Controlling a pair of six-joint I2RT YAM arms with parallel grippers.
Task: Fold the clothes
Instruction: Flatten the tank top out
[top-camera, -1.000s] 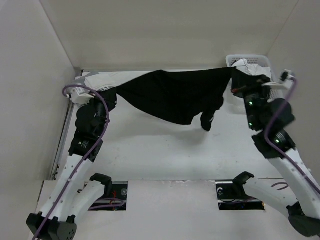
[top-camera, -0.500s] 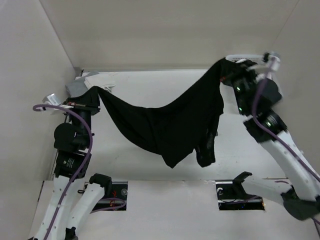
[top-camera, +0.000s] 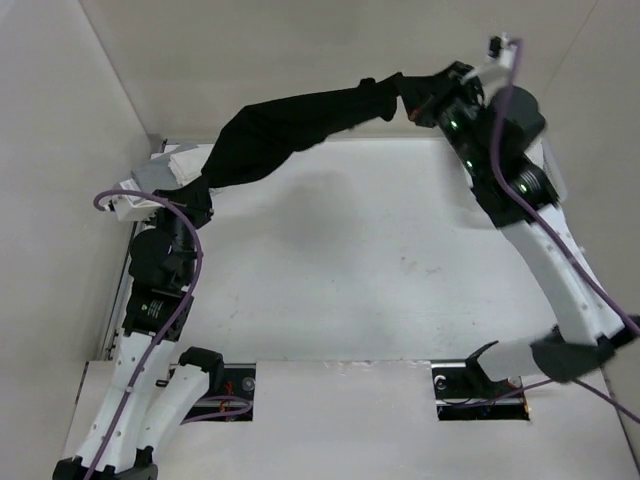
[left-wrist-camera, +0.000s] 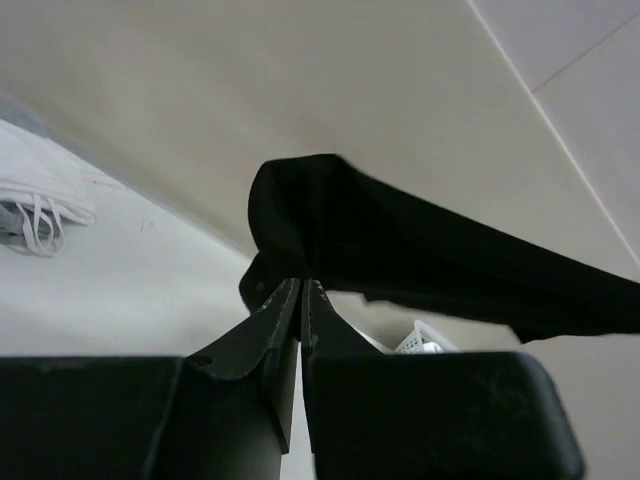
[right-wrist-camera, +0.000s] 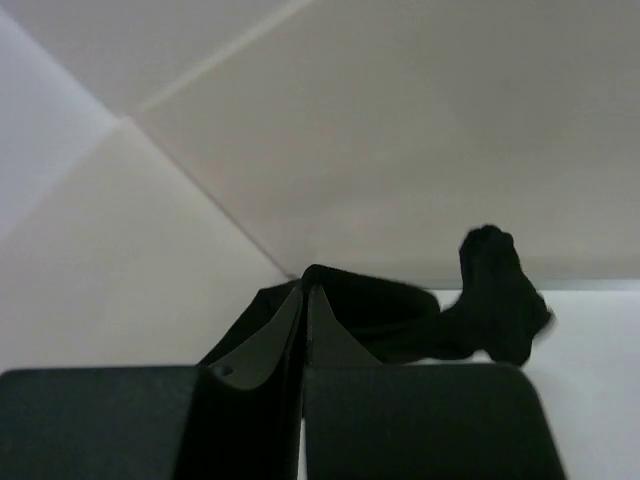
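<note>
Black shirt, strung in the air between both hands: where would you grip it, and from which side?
At its two ends, each from its outer side, probably as now. The black shirt spans the gap as a bunched band; the left hand pinches its lower left end, the right hand its raised right end. The gathered middle shows no clean edge.

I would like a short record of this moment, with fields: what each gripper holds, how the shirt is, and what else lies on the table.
left gripper: shut on one end of the black shirt
right gripper: shut on the other end, held higher than the left one
black shirt: bunched into a band, stretched in the air between both grippers
white clothes: lying at the far left corner of the table
</note>
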